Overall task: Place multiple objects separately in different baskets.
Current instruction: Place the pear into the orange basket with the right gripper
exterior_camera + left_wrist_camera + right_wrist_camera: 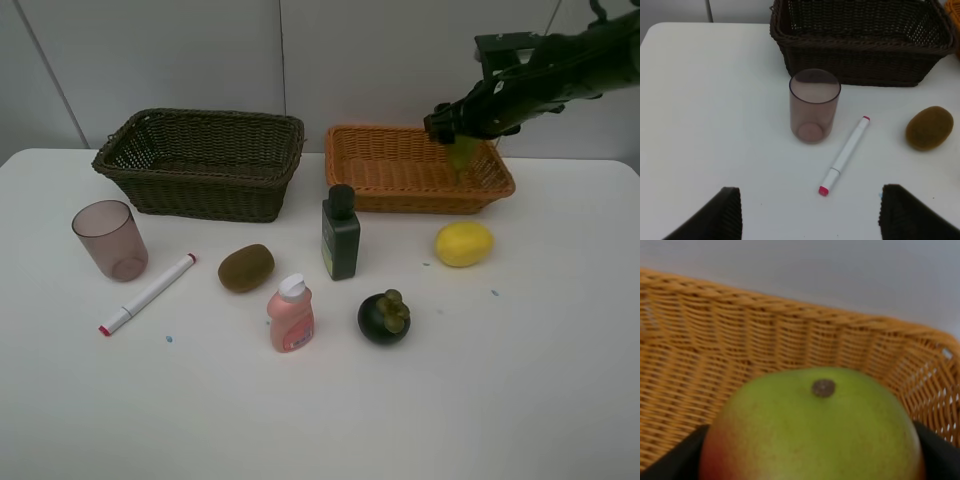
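Right pincer [457, 138] clamped on green-red mango [812, 430], arm stretched in from the right and angled down over the orange basket [420, 205]; mango sits between its walls. Left pincer [807, 215] jaws apart, above worktop [500, 380] near mauve cup [814, 106] and marker [846, 155].

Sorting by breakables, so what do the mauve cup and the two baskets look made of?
Mauve translucent cup: likely smooth plastic, possibly glass; its base shows through. Dark olive-brown rectangular basket and orange rectangular basket: woven wicker, matte; strands visible.

Green-red mango [810, 425], orange wicker basket [765, 335]
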### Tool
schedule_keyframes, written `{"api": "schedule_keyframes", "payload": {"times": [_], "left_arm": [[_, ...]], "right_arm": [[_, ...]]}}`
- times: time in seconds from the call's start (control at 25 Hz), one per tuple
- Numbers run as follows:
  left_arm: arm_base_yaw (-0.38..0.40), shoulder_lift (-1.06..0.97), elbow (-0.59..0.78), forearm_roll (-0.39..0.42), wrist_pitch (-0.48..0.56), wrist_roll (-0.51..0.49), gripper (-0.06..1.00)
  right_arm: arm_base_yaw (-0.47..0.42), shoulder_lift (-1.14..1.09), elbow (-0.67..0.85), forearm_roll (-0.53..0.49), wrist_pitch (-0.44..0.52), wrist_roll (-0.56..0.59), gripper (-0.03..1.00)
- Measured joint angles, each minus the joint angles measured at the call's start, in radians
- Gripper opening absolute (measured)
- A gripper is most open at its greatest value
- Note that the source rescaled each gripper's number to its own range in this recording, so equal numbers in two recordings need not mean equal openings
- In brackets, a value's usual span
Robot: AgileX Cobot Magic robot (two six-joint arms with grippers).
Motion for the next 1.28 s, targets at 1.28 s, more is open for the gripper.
{"api": "schedule_keyframes", "payload": {"times": [1.28], "left_arm": [[0.0, 0.0, 0.0, 0.0, 0.0, 0.0, 0.74]], "right_arm": [[0.0, 0.075, 0.0, 0.053, -0.051, 0.004, 0.98]]}}
